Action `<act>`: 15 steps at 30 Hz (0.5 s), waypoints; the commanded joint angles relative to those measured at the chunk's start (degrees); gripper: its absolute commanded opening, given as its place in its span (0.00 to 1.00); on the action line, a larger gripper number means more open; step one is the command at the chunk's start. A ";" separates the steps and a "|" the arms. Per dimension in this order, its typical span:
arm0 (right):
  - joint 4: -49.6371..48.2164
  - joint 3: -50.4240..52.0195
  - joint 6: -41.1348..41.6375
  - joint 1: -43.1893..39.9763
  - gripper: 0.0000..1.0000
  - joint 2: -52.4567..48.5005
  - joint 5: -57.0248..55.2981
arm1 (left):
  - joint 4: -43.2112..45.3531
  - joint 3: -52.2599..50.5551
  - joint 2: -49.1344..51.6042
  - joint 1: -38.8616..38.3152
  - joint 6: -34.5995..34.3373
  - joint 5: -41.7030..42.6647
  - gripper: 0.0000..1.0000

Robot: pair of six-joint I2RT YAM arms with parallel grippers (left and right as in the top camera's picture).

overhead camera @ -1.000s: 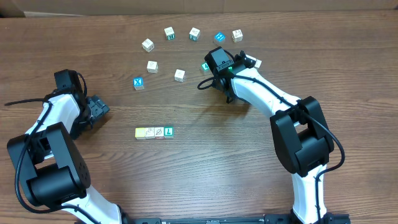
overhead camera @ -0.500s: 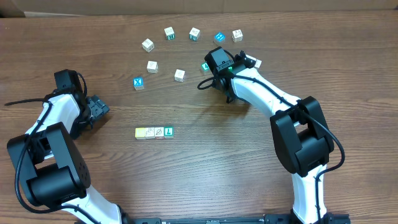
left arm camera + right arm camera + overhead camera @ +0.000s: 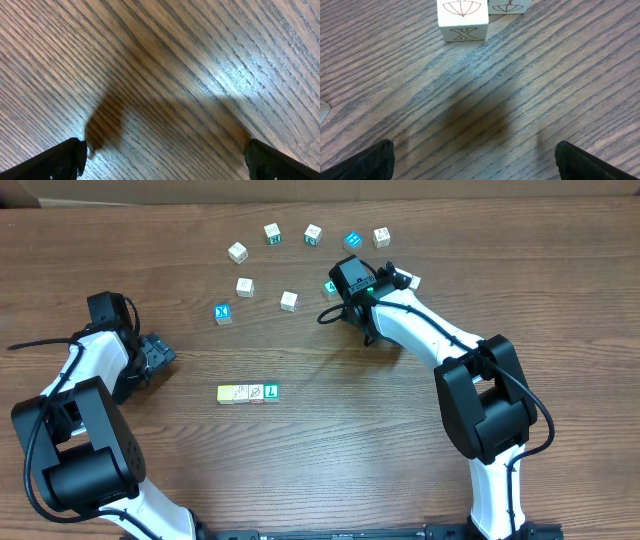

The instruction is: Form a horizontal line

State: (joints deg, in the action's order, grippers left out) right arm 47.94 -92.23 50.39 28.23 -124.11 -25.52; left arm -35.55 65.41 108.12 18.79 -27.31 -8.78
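Four small cubes stand touching in a horizontal line (image 3: 248,393) at the table's middle left: pale yellow (image 3: 226,394), two white with dark drawings (image 3: 241,393) (image 3: 257,393), and green with a white "L" (image 3: 272,391). My left gripper (image 3: 157,353) is open to the line's left, apart from it; its wrist view (image 3: 162,162) shows only bare wood between the fingertips. My right gripper (image 3: 345,320) is open above and to the right of the line, with nothing between its fingers (image 3: 475,160). A white cube marked "X" (image 3: 463,20) lies ahead of it.
Loose cubes are scattered at the back: white ones (image 3: 237,251) (image 3: 313,234) (image 3: 381,237) (image 3: 244,285) (image 3: 289,301), blue ones (image 3: 352,241) (image 3: 222,313), and a teal-green one (image 3: 330,287) beside the right wrist. A cardboard edge (image 3: 300,188) borders the table's far side.
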 commanded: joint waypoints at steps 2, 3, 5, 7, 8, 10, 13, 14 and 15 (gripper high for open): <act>-0.31 0.35 0.24 -0.02 1.00 1.62 -0.79 | -0.33 -0.37 1.01 -0.44 -0.13 -0.35 1.00; -0.31 0.35 0.24 -0.02 1.00 1.62 -0.79 | -0.35 -0.37 1.01 -0.44 -0.13 -0.35 0.99; -0.31 0.35 0.22 -0.02 1.00 1.62 -0.79 | -0.33 -0.37 1.01 -0.44 -0.13 -0.35 1.00; -0.31 0.35 0.24 -0.02 1.00 1.62 -0.79 | -0.35 -0.37 1.01 -0.44 -0.13 -0.35 1.00; -0.31 0.35 0.22 -0.02 1.00 1.62 -0.79 | -0.33 -0.37 1.01 -0.44 -0.13 -0.35 1.00; -0.31 0.35 0.24 -0.02 1.00 1.62 -0.79 | -0.33 -0.37 1.01 -0.44 -0.13 -0.35 0.99; -0.31 0.35 0.22 -0.02 1.00 1.62 -0.79 | -0.31 -0.37 1.01 -0.44 -0.13 -0.35 0.99; -0.31 0.35 0.24 -0.02 1.00 1.62 -0.79 | -0.35 -0.37 1.01 -0.44 -0.13 -0.35 1.00; -0.31 0.35 0.24 -0.02 1.00 1.62 -0.79 | -0.35 -0.37 1.01 -0.44 -0.13 -0.35 0.99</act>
State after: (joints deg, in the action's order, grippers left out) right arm 47.94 -92.23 50.39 28.21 -124.11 -25.54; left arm -35.55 65.41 108.12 18.79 -27.31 -8.78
